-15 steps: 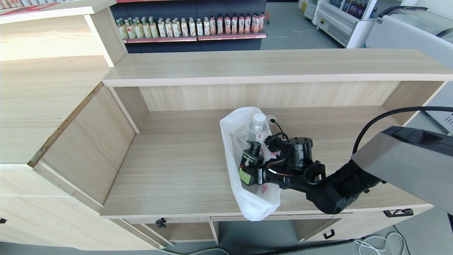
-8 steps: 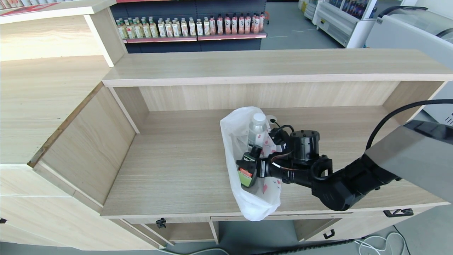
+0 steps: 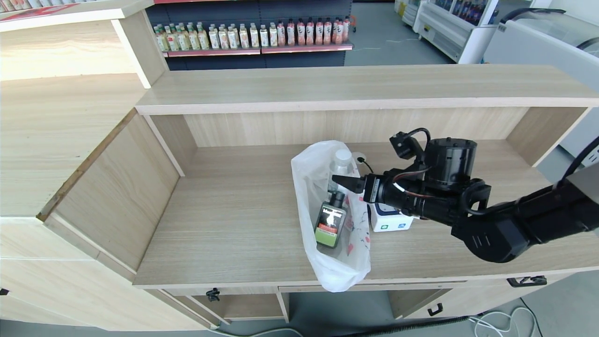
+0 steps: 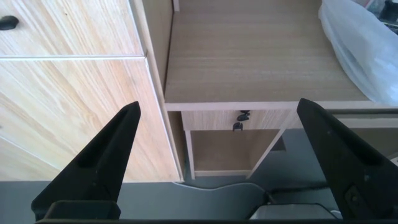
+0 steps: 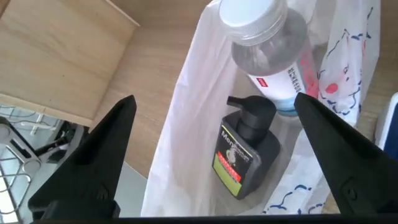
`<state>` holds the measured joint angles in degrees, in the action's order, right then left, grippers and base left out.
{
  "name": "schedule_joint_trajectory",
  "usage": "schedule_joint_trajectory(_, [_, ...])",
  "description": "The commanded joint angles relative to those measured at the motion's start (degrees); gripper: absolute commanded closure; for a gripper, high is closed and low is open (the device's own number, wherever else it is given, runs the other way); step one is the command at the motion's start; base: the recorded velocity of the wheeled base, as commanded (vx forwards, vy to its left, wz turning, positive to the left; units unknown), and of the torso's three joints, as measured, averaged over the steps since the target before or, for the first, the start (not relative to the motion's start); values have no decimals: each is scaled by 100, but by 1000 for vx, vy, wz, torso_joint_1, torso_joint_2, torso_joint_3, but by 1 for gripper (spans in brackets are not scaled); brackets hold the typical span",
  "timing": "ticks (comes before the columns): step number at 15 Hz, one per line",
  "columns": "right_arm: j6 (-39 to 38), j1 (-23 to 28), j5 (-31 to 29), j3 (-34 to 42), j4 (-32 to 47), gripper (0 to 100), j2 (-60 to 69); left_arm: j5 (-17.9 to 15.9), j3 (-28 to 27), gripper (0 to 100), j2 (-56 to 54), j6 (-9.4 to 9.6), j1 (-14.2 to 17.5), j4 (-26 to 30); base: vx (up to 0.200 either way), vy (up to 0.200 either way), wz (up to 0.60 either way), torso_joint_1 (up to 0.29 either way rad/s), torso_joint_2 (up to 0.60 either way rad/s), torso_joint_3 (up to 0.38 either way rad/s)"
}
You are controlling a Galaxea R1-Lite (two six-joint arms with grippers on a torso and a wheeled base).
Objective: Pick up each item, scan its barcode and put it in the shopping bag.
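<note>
Above the white plastic shopping bag (image 3: pixel 306 171), the right gripper (image 3: pixel 345 183) gapes empty — dark green-labelled pump bottle (image 3: pixel 330 221) bagged — so next, likely, a retreat to the right.

Light wood counter (image 3: pixel 243 220); bottle-lined store shelf (image 3: pixel 255 40); grey floor (image 3: pixel 388 40).

No wording legible, green and red label on the dark pump bottle (image 5: pixel 241 158), red-marked label on the clear water bottle (image 5: pixel 270 53), red pattern on the shopping bag (image 5: pixel 186 124).
</note>
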<state>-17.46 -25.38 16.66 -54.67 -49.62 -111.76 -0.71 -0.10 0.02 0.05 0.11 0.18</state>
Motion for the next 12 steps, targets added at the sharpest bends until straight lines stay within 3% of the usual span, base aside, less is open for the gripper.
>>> schedule_joint_trajectory(1, [14,112,3,115,75,0,313,0,1,0,-2,4,7,-1,0,0,0,0,0,0])
schedule_joint_trajectory(5, [761,657,-84,220,198,0,840,0,1,0,-2,4,7,-1,0,0,0,0,0,0])
schedule_joint_trajectory(8, [1526,1562,-498,370,1103,0,1623,0,1,0,-2,4,-2,-1,0,0,0,0,0,0])
schedule_joint_trajectory(9, [1535,1712,-1157,739,1472,0,2132,0,1,0,-2,4,7,-1,0,0,0,0,0,0])
schedule_joint_trajectory(12, [1508,1993,-1271,1548,1534,0,2923,0,1,0,-2,4,7,-1,0,0,0,0,0,0])
